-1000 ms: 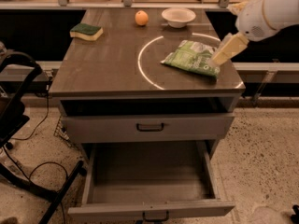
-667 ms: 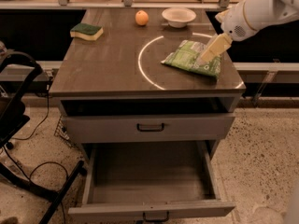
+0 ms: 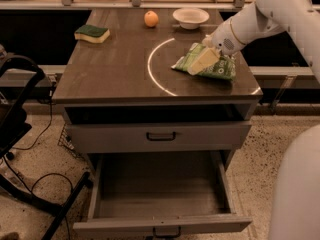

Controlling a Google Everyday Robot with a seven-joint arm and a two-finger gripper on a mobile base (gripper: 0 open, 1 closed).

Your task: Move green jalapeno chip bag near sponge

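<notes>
Gripper rests over the green jalapeno chip bag at the table's 3 o'clock edge; whether it grips, I cannot tell. At 10 o'clock lies the sponge, well apart. An orange and a bowl sit near 12. The lower drawer stands open.

No legible txt, brand, no. or sign anywhere in the frame. The green jalapeno chip bag, right of centre on the tabletop, carries darker green print & white patches. That is possibly lettering, but not a word of it reads from this angle. The sponge, upper left, shows plain dark green top & yellow side, w/ no label to read. The gripper sits over the bag's left part, right of centre in the frame, w/ no readable marking on its pale housing.
</notes>
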